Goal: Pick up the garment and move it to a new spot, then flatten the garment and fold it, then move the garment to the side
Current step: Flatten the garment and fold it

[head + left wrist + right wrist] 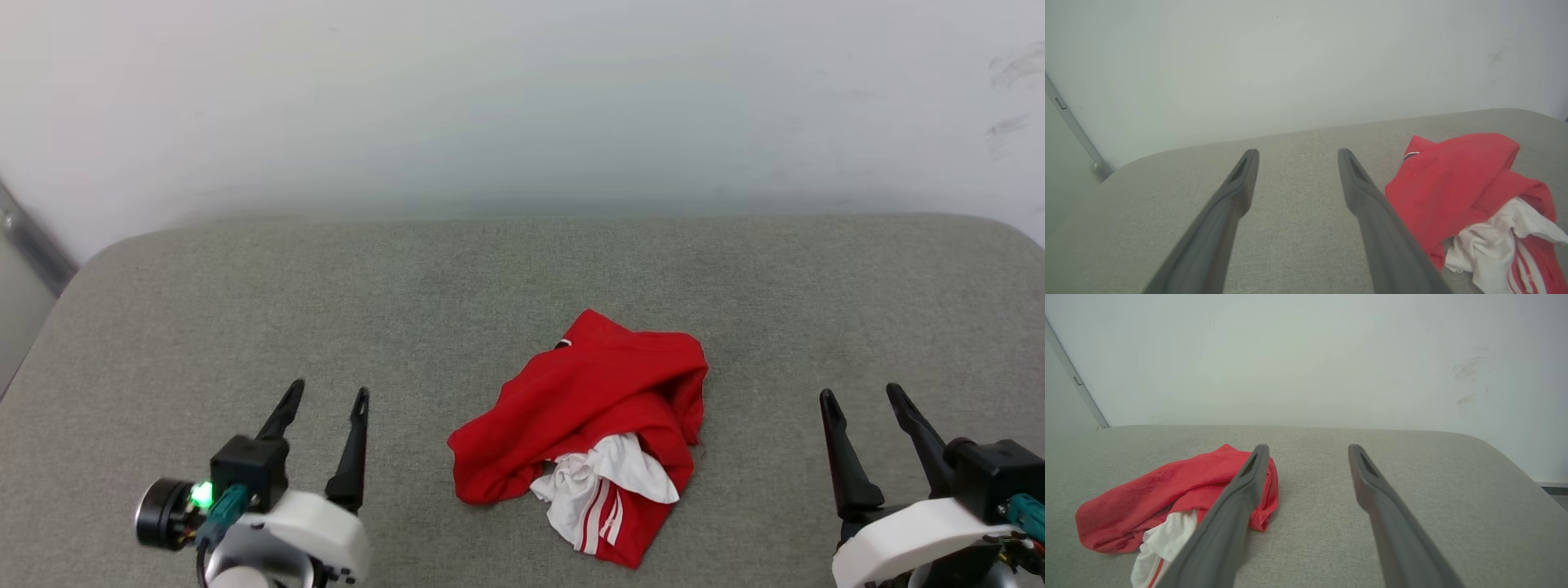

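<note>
The garment (588, 400) lies crumpled in a heap near the front middle of the grey cloth-covered tabletop (245, 286). Red cloth is on top, and a white sleeve with red stripes (600, 490) comes out at the near side. It is between my two end effectors and touches neither of them. My left end effector (330, 389) is to its left and my right end effector (860, 392) is well apart to its right. Both have the fingers spread wide and hold nothing.

The step in hand, I judge, is the first pick-up. To do it well I would close on a thick red fold at the side of the heap, not on the loose sleeve — a sleeve alone would probably let the rest drag and twist. The fingers should go down until they press the cloth against the tabletop, then close fully. Lifting slowly would show whether the whole garment follows. There is much free tabletop toward the pale wall (522, 98) — a good new spot for flattening.
</note>
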{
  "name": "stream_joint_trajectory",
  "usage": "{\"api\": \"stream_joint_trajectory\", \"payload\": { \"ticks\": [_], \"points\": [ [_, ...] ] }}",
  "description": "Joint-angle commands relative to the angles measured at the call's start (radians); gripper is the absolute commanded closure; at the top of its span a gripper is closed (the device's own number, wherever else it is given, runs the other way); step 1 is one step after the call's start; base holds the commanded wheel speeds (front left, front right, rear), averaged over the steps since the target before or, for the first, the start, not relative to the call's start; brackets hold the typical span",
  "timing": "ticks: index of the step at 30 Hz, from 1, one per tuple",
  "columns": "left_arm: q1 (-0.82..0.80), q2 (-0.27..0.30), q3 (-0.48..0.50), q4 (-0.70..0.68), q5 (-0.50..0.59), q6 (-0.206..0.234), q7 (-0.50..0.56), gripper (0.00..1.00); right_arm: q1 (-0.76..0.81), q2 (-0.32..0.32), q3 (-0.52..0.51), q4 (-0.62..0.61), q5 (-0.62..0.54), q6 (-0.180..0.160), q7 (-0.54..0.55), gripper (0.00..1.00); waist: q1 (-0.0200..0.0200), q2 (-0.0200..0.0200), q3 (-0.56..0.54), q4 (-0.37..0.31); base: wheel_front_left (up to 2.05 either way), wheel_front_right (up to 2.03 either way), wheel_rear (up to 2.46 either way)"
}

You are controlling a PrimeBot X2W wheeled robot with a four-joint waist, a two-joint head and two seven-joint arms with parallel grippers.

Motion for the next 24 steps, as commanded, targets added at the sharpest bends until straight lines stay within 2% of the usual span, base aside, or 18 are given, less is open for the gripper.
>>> {"api": "stream_joint_trajectory", "payload": {
  "ticks": [1,14,19,24],
  "points": [
    [-0.042,-0.003,-0.017,0.004,0.007,-0.019,0.02,0.0,-0.008,0.0,0.001,-0.002,-0.001,0.0,0.004,0.0,0.0,0.0,0.009,0.007,0.0,0.0,0.0],
    [-0.352,-0.063,-0.198,0.094,-0.026,-0.23,0.311,0.0,-0.065,0.0,0.042,-0.015,-0.004,0.0,0.002,0.0,0.0,0.0,0.139,-0.037,0.0,0.0,0.0],
    [-0.428,-0.072,-0.269,0.164,-0.055,-0.272,0.435,0.0,-0.092,0.0,0.058,-0.004,-0.006,0.0,-0.004,0.0,0.0,0.0,0.185,-0.071,0.0,0.0,0.0],
    [-0.475,-0.059,-0.33,0.227,-0.096,-0.285,0.531,0.0,-0.109,0.0,0.069,0.012,0.005,0.0,-0.014,0.0,0.0,0.0,0.203,-0.106,0.0,0.0,0.0]
  ]
}}
